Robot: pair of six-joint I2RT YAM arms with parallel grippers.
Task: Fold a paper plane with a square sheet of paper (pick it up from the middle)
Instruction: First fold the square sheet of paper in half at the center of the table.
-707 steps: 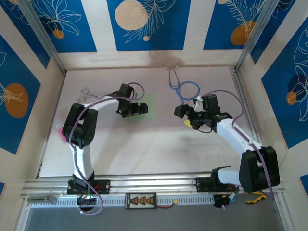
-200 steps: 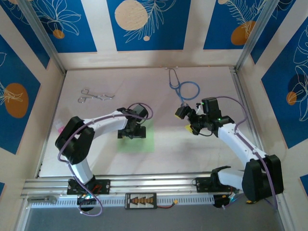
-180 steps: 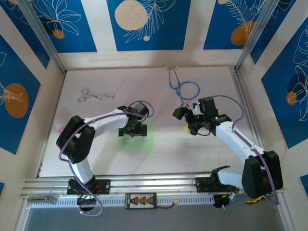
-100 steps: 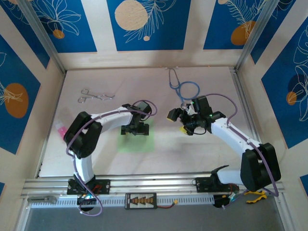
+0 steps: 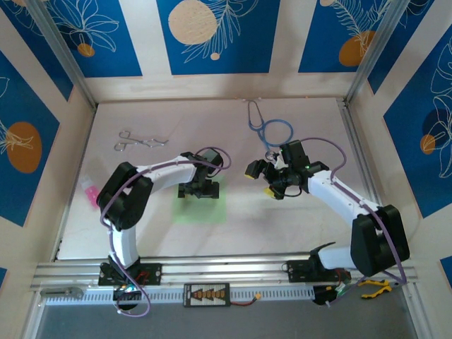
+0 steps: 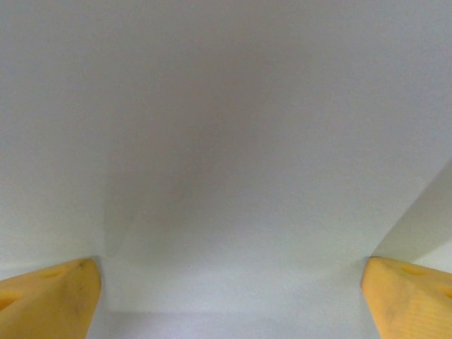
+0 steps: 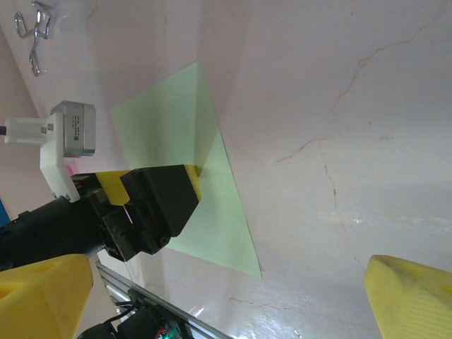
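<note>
Flat on the table (image 5: 304,226), between the two arms and nearer the left one: the sheet of paper (image 5: 201,206), pale green, square, with no crease to be seen; no plane yet, so early in the task by the look of it. Straight down over the sheet's far half: the left gripper (image 5: 198,189), spread wide, holding nothing; in the right wrist view, a yellow fingertip (image 7: 195,182) touching or all but touching the paper near its middle, probably to pinch the sheet up from the centre as the task asks. In the left wrist view, a pale surface close below, with a yellow tip at each bottom corner, far apart. Just right of the sheet and clear of it: the right gripper (image 5: 260,180), also gaping wide and empty, turned toward the paper, likely waiting to take an edge once lifted. Well apart at the back of the table: a blue stethoscope (image 5: 272,131) and a pair of metal clamps (image 5: 141,140), out of the way. One risk, as a guess: thin paper sliding or wrinkling under the fingers instead of bunching into a grip.
</note>
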